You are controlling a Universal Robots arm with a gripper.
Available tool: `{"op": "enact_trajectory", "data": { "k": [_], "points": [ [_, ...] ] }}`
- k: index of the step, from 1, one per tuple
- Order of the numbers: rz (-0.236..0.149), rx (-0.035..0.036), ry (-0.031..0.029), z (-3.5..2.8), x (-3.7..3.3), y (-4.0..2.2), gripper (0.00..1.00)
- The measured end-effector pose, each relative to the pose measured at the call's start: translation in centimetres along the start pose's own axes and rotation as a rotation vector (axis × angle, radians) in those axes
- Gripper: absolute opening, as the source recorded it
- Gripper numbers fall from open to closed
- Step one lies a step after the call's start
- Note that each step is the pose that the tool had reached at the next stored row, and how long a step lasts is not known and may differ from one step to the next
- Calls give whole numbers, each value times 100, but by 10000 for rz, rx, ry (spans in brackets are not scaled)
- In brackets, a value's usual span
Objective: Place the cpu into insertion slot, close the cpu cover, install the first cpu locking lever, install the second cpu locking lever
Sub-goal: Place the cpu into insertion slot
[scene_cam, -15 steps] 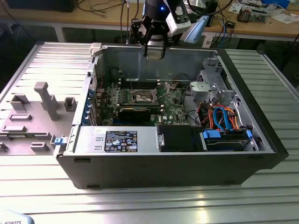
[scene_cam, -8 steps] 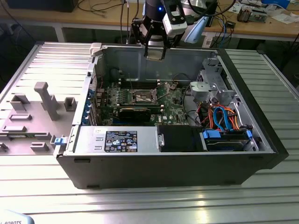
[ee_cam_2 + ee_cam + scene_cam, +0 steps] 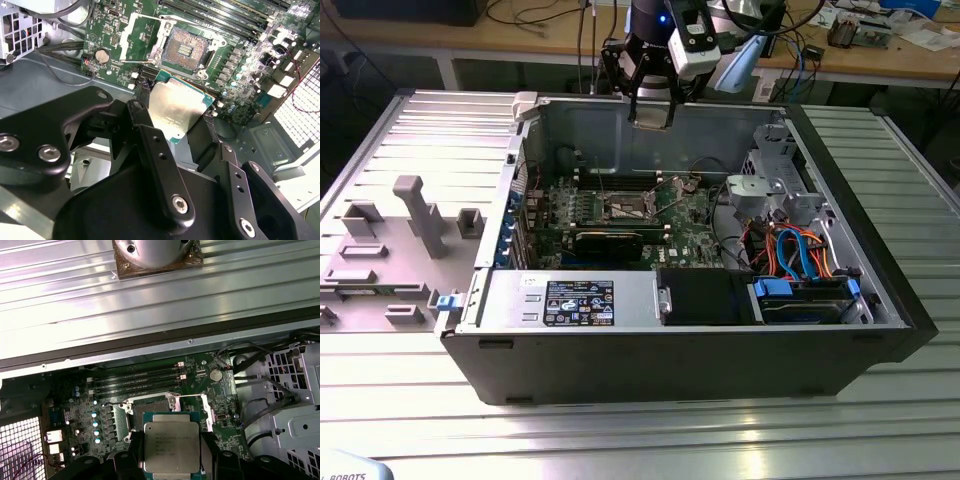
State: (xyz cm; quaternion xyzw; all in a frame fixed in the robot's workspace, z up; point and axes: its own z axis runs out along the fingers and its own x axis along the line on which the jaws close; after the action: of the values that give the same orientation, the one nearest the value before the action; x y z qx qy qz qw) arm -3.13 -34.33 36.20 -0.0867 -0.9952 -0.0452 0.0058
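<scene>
Exterior view, from its left: a grey parts tray [image 3: 400, 240] was seen beside the open computer case [image 3: 670, 360]. Above the case the gripper [image 3: 653, 108] was clenched on the cpu [image 3: 653, 114], which was held well above the insertion slot [image 3: 625, 207]. In the second wrist view the cpu cover [image 3: 141, 34] was seen swung open beside the bare slot. The cpu was judged light, stiff and thin, with a slippery metal top and fragile underside contacts. It was therefore best gripped by two opposite edges, as it was held.
</scene>
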Motion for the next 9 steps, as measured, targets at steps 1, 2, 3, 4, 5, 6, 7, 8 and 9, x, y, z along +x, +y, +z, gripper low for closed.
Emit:
{"op": "enact_trajectory", "data": {
  "k": [1,2,3,4,5,6,7,8,9],
  "points": [
    [1,-1,0,0,0,0,54],
    [2,-1,0,0,0,0,54],
    [5,-1,0,0,0,0,54],
    [13,0,-1,0,0,0,54],
    [38,-1,-3,1,0,0,54],
    [87,-2,-7,1,0,0,54],
    [152,-3,-14,3,0,0,54],
    [232,-5,-21,4,0,0,54],
    [310,-7,-28,5,0,-1,54]
  ]
}}
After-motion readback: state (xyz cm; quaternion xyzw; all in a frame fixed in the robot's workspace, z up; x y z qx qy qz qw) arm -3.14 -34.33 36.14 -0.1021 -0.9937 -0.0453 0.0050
